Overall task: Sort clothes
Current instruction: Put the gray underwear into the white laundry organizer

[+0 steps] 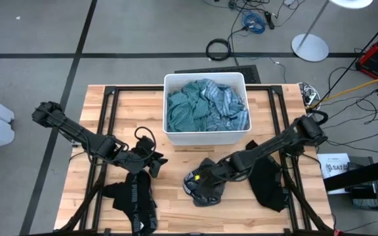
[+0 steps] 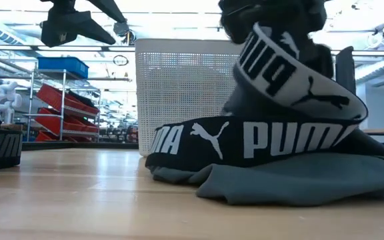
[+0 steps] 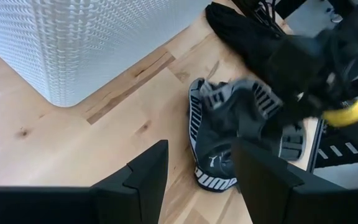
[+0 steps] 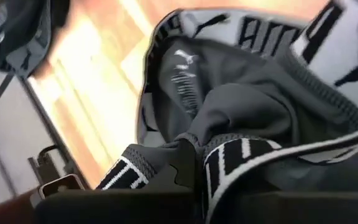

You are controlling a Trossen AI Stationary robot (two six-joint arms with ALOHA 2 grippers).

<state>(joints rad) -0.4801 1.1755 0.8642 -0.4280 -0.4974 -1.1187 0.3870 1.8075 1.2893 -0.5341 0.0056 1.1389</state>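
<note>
A dark grey garment (image 1: 209,190) with a black-and-white lettered waistband lies near the table's middle front, in front of the white bin (image 1: 205,136). My right gripper (image 1: 199,178) is shut on it, reaching in from the right. The bin holds teal-green and light blue clothes (image 1: 205,108). My left gripper (image 3: 194,180) hovers open to the left of the grey garment, above bare wood, with nothing between its fingers. A black garment with white lettering (image 1: 135,202) lies flat at the near left. Another black garment (image 1: 268,185) lies at the near right. My right gripper pinches a bunched fold of the grey garment at its lettered waistband (image 4: 229,155) between its two fingers. It comes from above, slanting in from the table's right. The held part (image 2: 292,73) is raised, while the rest of the garment (image 2: 279,180) still lies on the table.
The bin stands at the table's far middle, close behind both grippers. Bare wood lies between the bin and the left gripper (image 3: 73,143) and along the near edge. Black frame rails (image 1: 107,118) run along the table's sides.
</note>
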